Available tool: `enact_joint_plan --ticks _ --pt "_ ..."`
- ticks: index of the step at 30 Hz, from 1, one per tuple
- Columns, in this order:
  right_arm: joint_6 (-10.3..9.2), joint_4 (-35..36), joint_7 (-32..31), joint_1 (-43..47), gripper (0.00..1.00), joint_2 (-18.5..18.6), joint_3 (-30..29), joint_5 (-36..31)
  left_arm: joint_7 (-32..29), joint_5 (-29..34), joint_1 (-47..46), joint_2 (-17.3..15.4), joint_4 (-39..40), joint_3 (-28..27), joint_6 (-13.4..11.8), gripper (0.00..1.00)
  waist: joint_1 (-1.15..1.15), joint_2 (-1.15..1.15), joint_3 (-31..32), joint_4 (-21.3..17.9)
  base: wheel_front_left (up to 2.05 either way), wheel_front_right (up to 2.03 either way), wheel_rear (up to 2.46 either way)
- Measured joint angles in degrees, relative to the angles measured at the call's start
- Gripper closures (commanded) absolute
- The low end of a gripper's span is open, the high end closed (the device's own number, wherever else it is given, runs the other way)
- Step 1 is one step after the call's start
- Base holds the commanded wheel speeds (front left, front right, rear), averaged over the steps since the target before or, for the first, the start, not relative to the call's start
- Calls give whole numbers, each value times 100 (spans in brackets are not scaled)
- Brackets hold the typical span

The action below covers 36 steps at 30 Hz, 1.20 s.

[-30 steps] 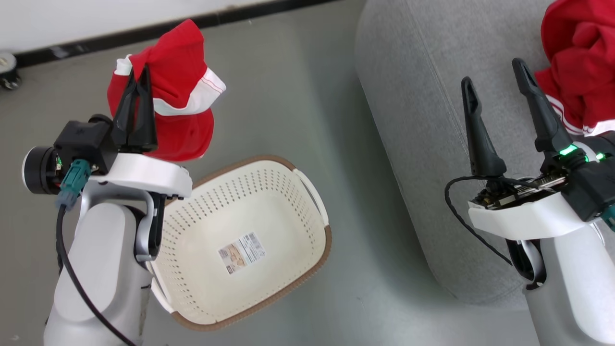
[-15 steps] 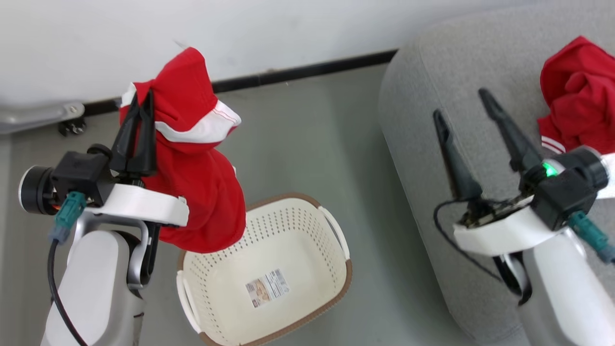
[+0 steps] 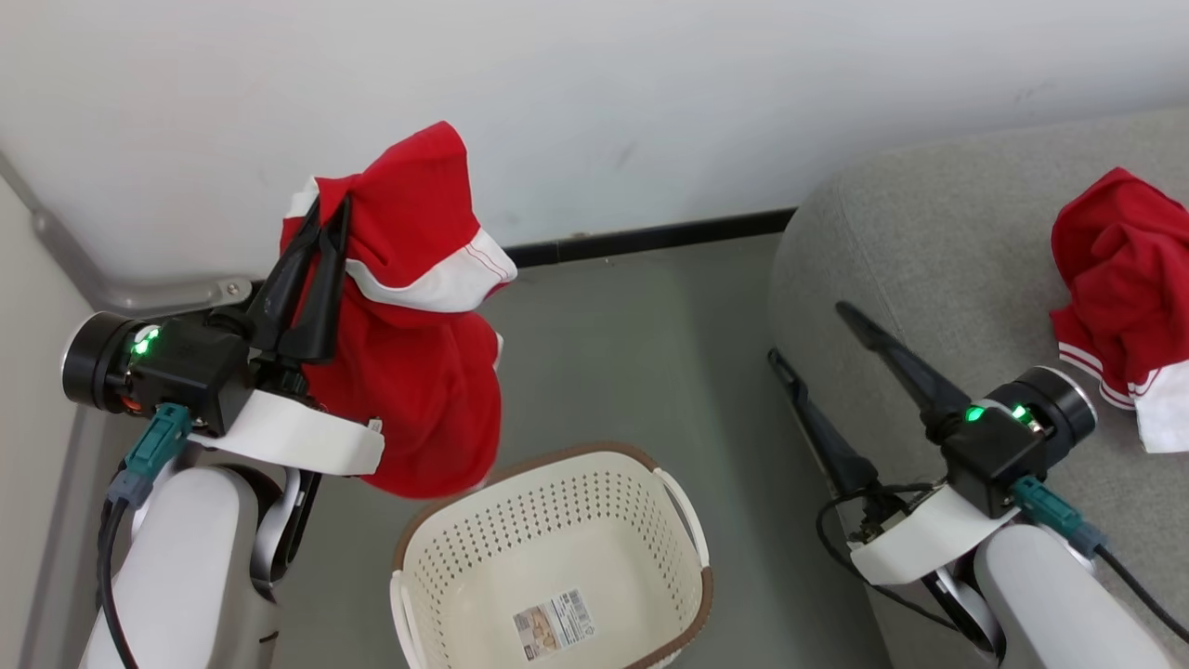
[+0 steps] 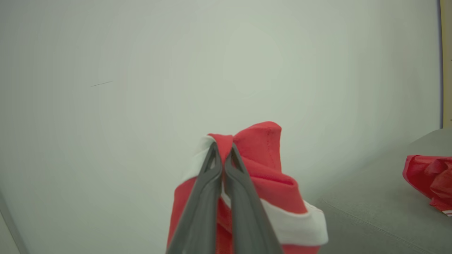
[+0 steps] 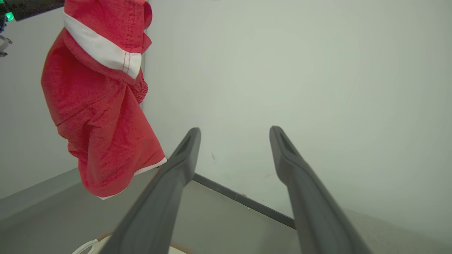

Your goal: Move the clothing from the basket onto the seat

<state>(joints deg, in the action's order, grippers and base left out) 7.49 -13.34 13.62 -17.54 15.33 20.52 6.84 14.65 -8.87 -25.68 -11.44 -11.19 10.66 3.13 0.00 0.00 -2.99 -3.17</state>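
The left gripper (image 3: 330, 205) is clamped tight on a bunched fold of a red garment (image 3: 418, 372) with white trim. The garment hangs from its fingertips in the air, above and to the left of the basket (image 3: 557, 506). The basket stands on the grey floor (image 3: 632, 353), a barcode sticker (image 3: 555, 620) on its bare base. The right gripper (image 3: 808, 332) is spread wide and holds nothing, by the near edge of the seat (image 3: 929, 232). A second red garment (image 3: 1115, 269) lies crumpled on the seat.

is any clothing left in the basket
No, the basket holds just a sticker; one garment hangs from the left pincer, the other garment lies on the seat.
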Motion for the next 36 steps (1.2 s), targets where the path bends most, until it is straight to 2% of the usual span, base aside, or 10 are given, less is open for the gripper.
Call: enact_joint_plan --ticks 5,6,9,16,22,36 --pt "0 -7 -111 -11 0 181 457 156 0 1 13 -30 40 103 69 100 0 0 191 85 0 0 0" --pt "0 -9 -176 -14 0 236 753 236 0 1 37 -19 59 178 100 100 0 0 276 122 0 0 0" --pt "1 -11 -244 -19 0 310 1044 311 0 1 71 3 60 234 125 100 0 0 358 157 0 0 0" --pt "2 -12 -414 -136 0 361 1986 661 -3 1 73 96 133 492 200 100 0 0 591 260 0 0 0" --pt "1 -52 -542 -551 0 483 2386 862 -112 1 71 156 227 708 244 100 0 0 714 334 0 0 0" --pt "1 -488 -715 -1151 0 448 3112 1403 -463 -15 39 466 301 1245 302 100 0 0 762 479 0 0 0"
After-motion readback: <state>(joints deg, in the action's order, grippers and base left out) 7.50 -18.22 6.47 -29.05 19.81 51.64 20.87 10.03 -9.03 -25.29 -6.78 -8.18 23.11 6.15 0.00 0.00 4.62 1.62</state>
